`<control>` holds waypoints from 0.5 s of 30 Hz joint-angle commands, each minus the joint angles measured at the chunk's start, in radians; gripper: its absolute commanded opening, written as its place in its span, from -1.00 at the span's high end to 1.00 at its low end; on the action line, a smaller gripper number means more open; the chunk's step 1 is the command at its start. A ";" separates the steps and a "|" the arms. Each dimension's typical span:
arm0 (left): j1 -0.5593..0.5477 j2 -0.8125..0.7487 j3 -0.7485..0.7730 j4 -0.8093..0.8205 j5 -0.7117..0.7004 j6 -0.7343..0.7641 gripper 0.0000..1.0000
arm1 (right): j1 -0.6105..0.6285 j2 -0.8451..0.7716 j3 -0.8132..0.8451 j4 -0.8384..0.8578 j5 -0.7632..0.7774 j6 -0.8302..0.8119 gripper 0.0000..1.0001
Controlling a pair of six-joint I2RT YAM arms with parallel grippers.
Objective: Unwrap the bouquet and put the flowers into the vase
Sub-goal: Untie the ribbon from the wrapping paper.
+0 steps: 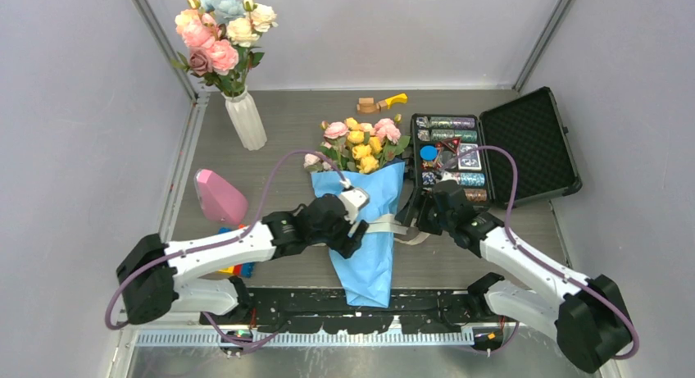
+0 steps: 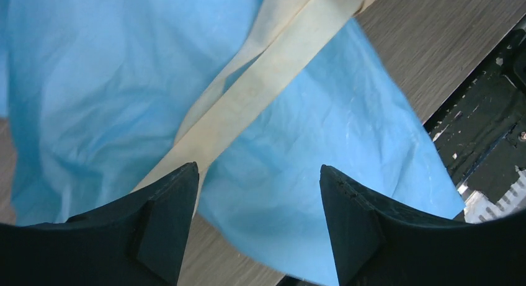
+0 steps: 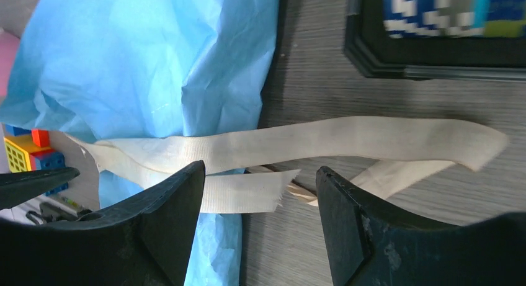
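Ribbon ends (image 3: 248, 193) lie sideways just under the right gripper (image 3: 259, 169), farther from the left gripper (image 2: 258, 168), and both are spread wide, holding nothing.

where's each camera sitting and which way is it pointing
top external: above, behind the arms, looking down on the table; both arms show.
left wrist: on left arm, looking past open left gripper at wrap and ribbon.
right wrist: on right arm, past open right gripper at ribbon.
shared by all: wrap, ribbon.
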 commanded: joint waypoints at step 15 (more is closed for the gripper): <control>-0.141 0.288 0.148 0.211 -0.208 0.282 -0.50 | 0.125 0.208 0.097 0.205 -0.025 -0.017 -0.37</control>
